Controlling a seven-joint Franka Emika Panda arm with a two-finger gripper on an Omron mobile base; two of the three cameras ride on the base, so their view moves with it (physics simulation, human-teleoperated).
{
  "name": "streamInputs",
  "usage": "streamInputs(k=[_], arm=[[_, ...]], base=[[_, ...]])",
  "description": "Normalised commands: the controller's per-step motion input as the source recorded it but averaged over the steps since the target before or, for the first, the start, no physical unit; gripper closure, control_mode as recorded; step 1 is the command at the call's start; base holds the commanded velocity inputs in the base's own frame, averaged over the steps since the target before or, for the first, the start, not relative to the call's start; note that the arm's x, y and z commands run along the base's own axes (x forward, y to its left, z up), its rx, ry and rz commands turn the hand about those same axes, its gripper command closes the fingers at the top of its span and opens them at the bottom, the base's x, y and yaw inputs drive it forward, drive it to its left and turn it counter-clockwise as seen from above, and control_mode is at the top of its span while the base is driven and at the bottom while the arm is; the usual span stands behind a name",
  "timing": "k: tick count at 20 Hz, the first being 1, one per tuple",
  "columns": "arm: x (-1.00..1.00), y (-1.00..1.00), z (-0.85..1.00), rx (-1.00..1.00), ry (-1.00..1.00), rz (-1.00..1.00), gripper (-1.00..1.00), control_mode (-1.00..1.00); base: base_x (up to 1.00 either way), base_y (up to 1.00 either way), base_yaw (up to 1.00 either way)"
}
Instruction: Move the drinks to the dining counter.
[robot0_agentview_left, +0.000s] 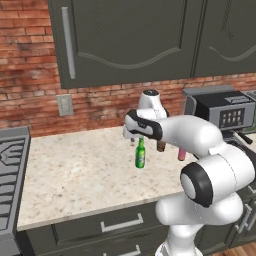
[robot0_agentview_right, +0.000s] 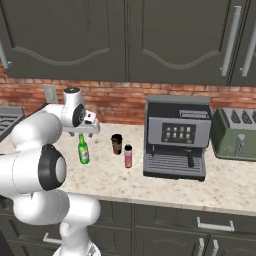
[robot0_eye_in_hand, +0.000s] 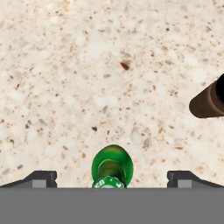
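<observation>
**Item: green glass bottle, grasp approach, first of the drinks.**

We log the gripper (robot0_eye_in_hand: 112, 177) hovering above the green glass bottle (robot0_agentview_left: 140, 154), its fingers (robot0_eye_in_hand: 41, 178) spread wide to either side of the bottle's top and holding nothing. The bottle stands upright on the speckled bench (robot0_agentview_left: 85, 175), towards the middle, well in from the front edge. We judge the step as lining up for a pick; next the hand must come straight down so the fingers bracket the neck, then close. Neighbours: short dark brown cup (robot0_agentview_right: 117, 144) and small pink bottle (robot0_agentview_right: 128, 155) stand near on one side, the coffee machine (robot0_agentview_right: 176, 137) beyond them, the toaster (robot0_agentview_right: 234, 133) further along. The other side is open bench as far as the stove (robot0_agentview_left: 11, 175). Upper cabinets (robot0_agentview_left: 130, 35) hang above, so we would lift modestly.
</observation>
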Motion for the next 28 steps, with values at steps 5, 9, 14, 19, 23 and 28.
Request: streamInputs(k=[5,9,14,19,23,28], arm=[[0.01,0.0,0.0,0.0,0.0,0.0,-1.0,-1.0],[0.0,0.0,0.0,0.0,0.02,0.0,-1.0,-1.0],[-0.01,0.0,0.0,0.0,0.02,0.0,-1.0,-1.0],[-0.02,0.0,0.0,0.0,0.0,0.0,-1.0,-1.0],[0.0,0.0,0.0,0.0,0.0,0.0,-1.0,-1.0],[-0.03,0.0,0.0,0.0,0.0,0.0,-1.0,-1.0]], base=[[0.0,0.0,0.0],[0.0,0.0,0.0],[0.0,0.0,0.0],[0.0,0.0,0.0],[0.0,0.0,0.0],[0.0,0.0,0.0]])
